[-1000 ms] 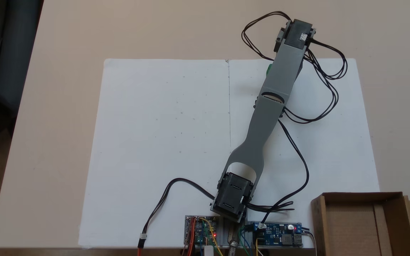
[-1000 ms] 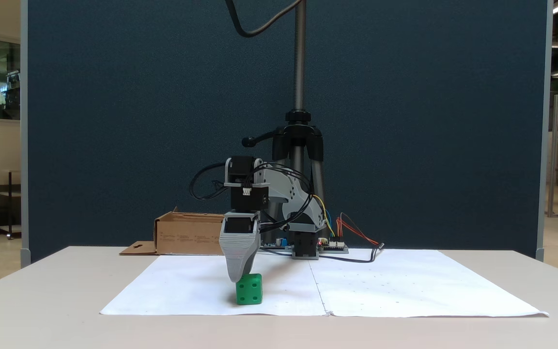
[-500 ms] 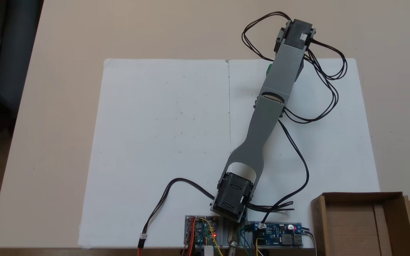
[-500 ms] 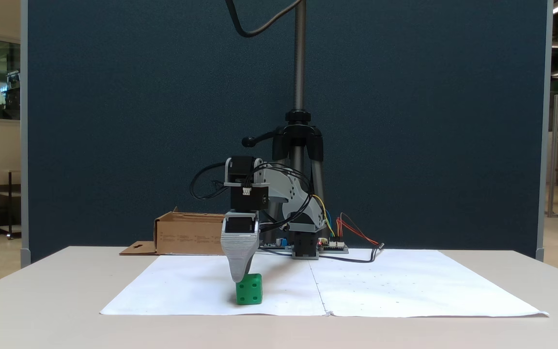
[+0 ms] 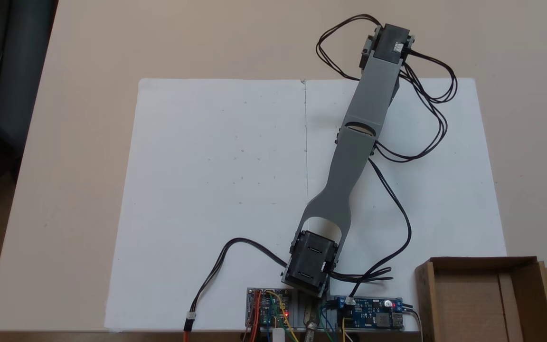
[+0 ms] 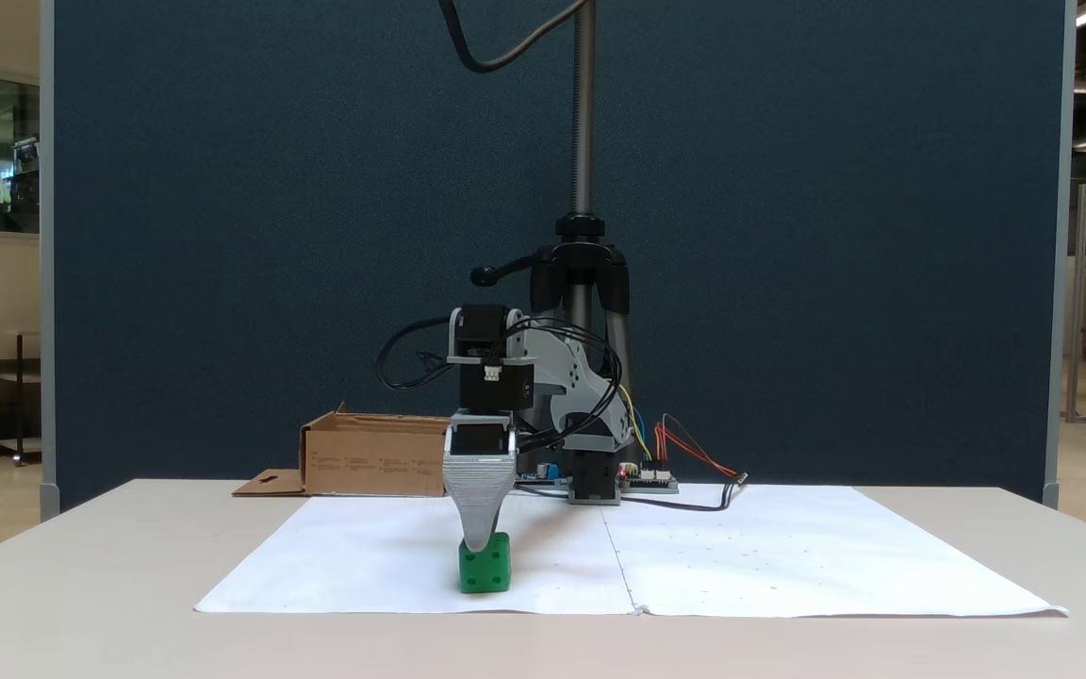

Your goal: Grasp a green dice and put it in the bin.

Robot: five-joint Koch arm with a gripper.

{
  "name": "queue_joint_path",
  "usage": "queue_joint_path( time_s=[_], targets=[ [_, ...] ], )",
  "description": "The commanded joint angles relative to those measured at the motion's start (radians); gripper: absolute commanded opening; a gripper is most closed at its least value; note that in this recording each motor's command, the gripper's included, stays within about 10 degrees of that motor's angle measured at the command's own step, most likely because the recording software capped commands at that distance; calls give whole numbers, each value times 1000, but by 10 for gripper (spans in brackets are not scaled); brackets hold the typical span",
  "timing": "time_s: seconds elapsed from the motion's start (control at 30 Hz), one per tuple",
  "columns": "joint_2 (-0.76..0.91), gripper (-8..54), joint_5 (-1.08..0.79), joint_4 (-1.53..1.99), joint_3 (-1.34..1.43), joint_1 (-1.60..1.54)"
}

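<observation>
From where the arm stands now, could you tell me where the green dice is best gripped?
Grip the green dice across two opposite side faces, coming straight down: it sits flat on the paper with flat parallel sides, and the gripper hangs just over it.

White paper sheets (image 5: 216, 166) lie on the beige table (image 5: 88, 57) under the claw. Behind the claw stand a black tripod (image 6: 581, 273) and a dark blue screen (image 6: 270, 189). Circuit boards (image 5: 373, 319) lie well apart from it.

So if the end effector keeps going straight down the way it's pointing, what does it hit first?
Most likely the green dice: the end effector points down with its tip at the cube's top edge. Depth is unclear from the front, so it might slip just behind it onto the white paper.
</observation>
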Motion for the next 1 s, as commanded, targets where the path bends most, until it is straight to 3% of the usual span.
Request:
queue_joint_path(
  time_s=[0.0, 0.97],
  targets=[
    [18, 439, -41, -40, -46, 6],
    [-54, 420, 117, -104, -44, 41]
  ],
)
